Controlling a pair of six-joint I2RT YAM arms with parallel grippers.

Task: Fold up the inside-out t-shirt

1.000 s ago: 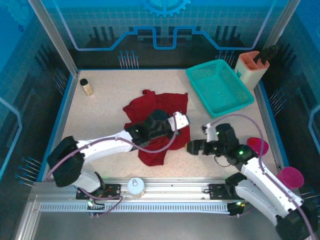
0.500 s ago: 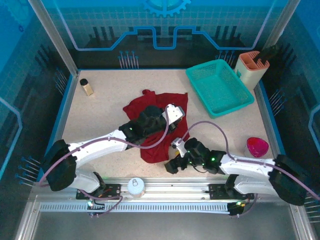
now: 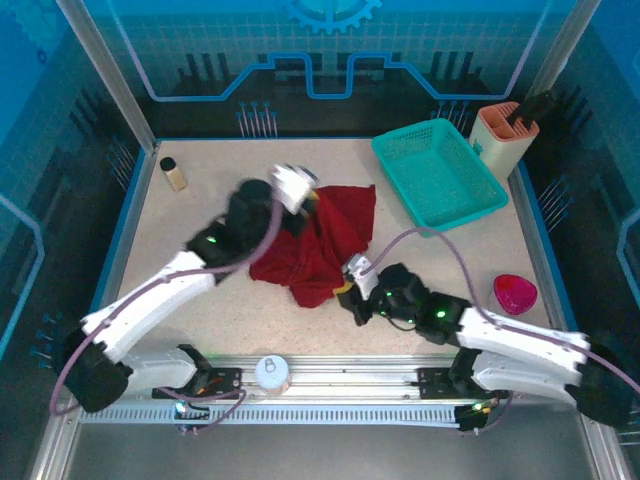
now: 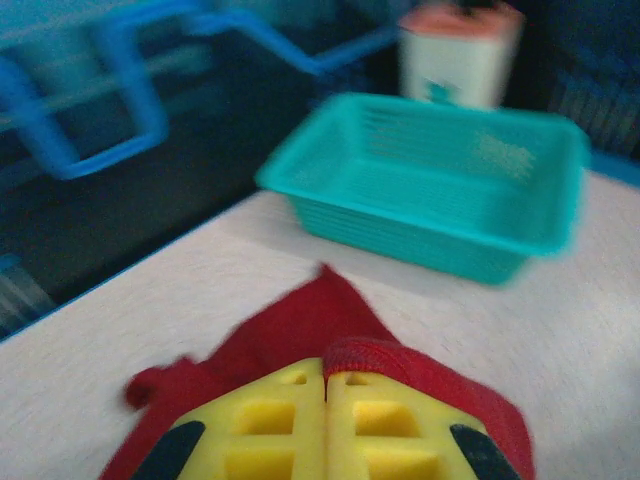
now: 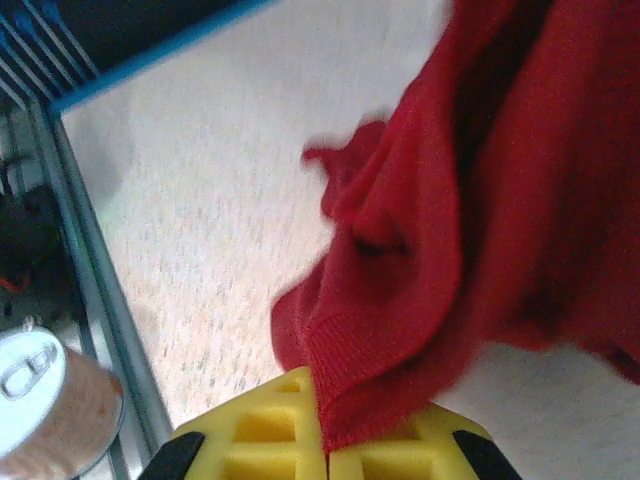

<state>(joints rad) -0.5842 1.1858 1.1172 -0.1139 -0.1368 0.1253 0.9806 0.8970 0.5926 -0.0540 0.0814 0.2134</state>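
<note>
Here the t-shirt (image 3: 325, 240) lies bunched mid-table (image 3: 200, 240), left of the basket (image 3: 440, 175) and apart from it. The left gripper (image 3: 305, 197) is clenched on its far edge, red hem pinched between the yellow fingers (image 4: 270, 420). The right gripper (image 3: 348, 292) is clamped on the near hem.

The t-shirt (image 5: 420, 250) is soft, matt red cloth with a ribbed knit hem. The basket (image 4: 420, 235) is smooth teal plastic mesh with a slight sheen. The table (image 3: 200, 225) has a matt, speckled, grainy top, and the can (image 5: 50, 395) bears a shiny metal lid.
</note>
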